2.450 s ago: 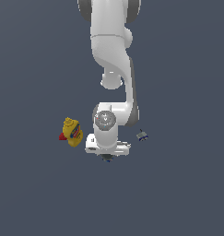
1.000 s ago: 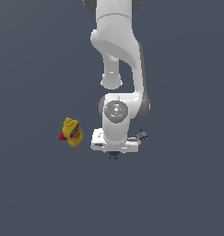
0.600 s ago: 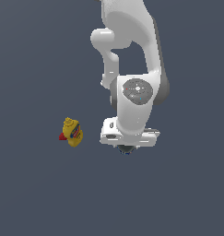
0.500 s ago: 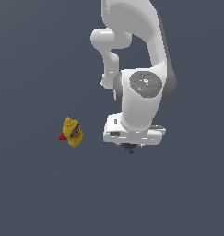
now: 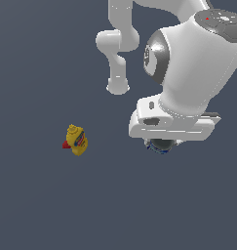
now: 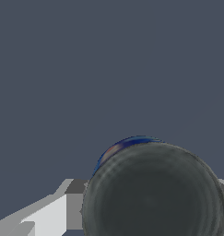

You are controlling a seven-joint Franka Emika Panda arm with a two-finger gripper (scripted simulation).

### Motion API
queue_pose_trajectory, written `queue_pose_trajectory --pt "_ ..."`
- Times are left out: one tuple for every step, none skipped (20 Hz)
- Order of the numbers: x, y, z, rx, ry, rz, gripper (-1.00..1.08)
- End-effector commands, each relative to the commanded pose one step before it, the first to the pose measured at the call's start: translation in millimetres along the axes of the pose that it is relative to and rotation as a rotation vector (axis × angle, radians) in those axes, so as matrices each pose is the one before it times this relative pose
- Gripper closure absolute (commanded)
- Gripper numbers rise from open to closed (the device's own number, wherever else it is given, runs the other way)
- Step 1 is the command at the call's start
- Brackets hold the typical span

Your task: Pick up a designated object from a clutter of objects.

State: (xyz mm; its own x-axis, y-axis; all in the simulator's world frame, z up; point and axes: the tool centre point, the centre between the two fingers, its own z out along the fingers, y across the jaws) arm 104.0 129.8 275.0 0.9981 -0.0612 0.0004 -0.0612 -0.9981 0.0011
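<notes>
Gripper (image 5: 160, 144) at centre right of the exterior view, clamped on the dark can (image 6: 152, 189), lifted close under the wrist. Yellow bottle (image 5: 76, 140) well apart at centre left. Risk: smooth round wall slipping from the fingers, likely if jolted or gripped off-centre.

**A bare simulated test space, not a real room**

The setting is a computer-rendered scene with no walls, furniture or fittings. A flat, even slate-grey floor (image 5: 37, 205) fills both views with no seams, texture or edges. The white robot arm (image 5: 188, 68) has smooth, plastic-looking shading and clean highlights. A small yellow bottle (image 5: 77, 140) lies beside a red object on the grey, looking like a placed model. Lighting is uniform, with only faint shadows.
</notes>
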Motion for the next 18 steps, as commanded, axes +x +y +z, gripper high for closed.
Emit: queue_pose_trajectory --pt "2.59 -13.66 -24.18 -0.0002 -0.00015 0.00061 1.08" --pt "1.23 -4.61 -8.49 0.00063 -0.00008 0.00027 1.08" --pt "1.14 -4.73 -8.0 0.0 0.0 0.0 1.08" --pt "1.11 -4.45 -7.5 0.0 0.0 0.0 1.08" --pt "1.06 -4.12 -6.93 0.0 0.0 0.0 1.08" --pt "1.01 -3.79 -6.37 0.0 0.0 0.0 1.08" --pt "0.94 -3.48 -5.83 0.0 0.0 0.0 1.08" --pt "0.89 -3.18 -5.32 0.0 0.0 0.0 1.08" --pt "0.84 -2.9 -4.83 0.0 0.0 0.0 1.08" --pt "0.85 -2.4 -4.39 0.00067 -0.00016 -0.00003 1.08" --pt "0.75 -2.36 -3.91 0.0 0.0 0.0 1.08" --pt "0.71 -2.15 -3.55 0.0 0.0 0.0 1.08" --pt "0.65 -1.94 -3.2 0.0 0.0 0.0 1.08" --pt "0.6 -1.74 -2.86 0.0 0.0 0.0 1.08" --pt "0.54 -1.54 -2.54 0.0 0.0 0.0 1.08" --pt "0.49 -1.36 -2.23 0.0 0.0 0.0 1.08" --pt "0.44 -1.18 -1.93 0.0 0.0 0.0 1.08" --pt "0.39 -1.0 -1.63 0.0 0.0 0.0 1.08"
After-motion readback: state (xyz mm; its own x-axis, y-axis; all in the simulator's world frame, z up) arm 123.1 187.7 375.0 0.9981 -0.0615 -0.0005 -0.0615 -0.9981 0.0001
